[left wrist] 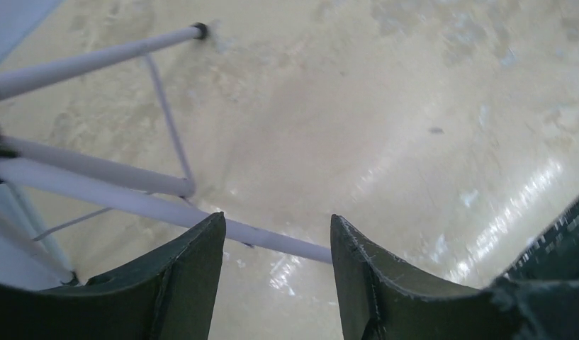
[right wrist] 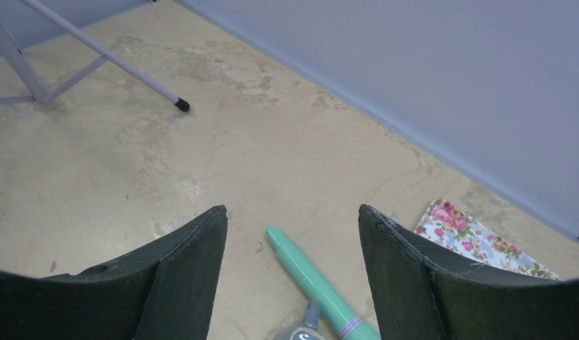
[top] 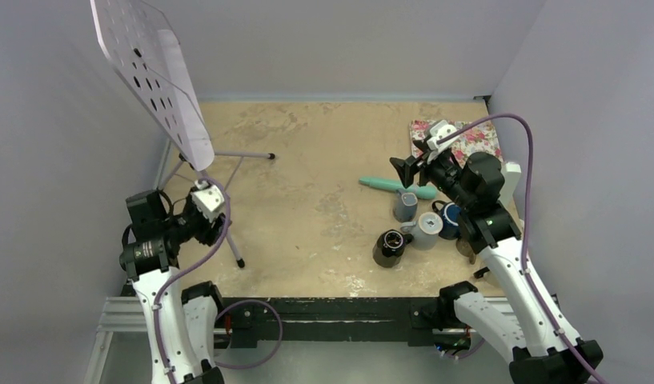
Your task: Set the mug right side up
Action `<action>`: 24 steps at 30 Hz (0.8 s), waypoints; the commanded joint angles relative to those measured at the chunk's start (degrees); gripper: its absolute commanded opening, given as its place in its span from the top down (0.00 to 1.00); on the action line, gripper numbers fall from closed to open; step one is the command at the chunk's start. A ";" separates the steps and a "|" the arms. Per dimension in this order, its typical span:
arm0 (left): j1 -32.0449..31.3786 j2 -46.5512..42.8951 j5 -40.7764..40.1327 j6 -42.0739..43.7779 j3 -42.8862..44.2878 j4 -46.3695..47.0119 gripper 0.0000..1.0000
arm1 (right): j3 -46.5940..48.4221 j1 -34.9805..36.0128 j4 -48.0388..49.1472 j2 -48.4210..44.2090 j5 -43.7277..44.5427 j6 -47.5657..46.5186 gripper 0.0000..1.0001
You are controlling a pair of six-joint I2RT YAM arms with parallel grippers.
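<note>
Right end effector (top: 405, 170) hangs spread and empty above the teal tool (top: 387, 186); left end effector (left wrist: 278, 218) spread, arm folded low.

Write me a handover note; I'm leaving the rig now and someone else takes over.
Left hand: open, empty, by the white stand.
Right hand: open, empty, above the green tool.
Mugs: black mug, two grey mugs and blue mug clustered beside the right arm; none gripped.
Done: nothing visible.
Left: find the upside-down mug (unclear from here), grip it, stand it upright.
</note>
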 commanded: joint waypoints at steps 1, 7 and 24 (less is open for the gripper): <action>-1.96 -0.32 4.20 32.09 1.25 -25.21 0.40 | -0.75 0.20 2.40 -1.16 -1.45 -1.12 0.29; -15.78 -1.48 -11.75 33.71 -1.91 -24.70 0.40 | -1.79 0.21 2.62 -2.14 -1.04 -1.65 0.29; -60.58 17.88 -25.79 -4.14 -2.71 27.01 0.46 | 5.61 0.15 -9.95 13.55 10.15 -1.82 0.27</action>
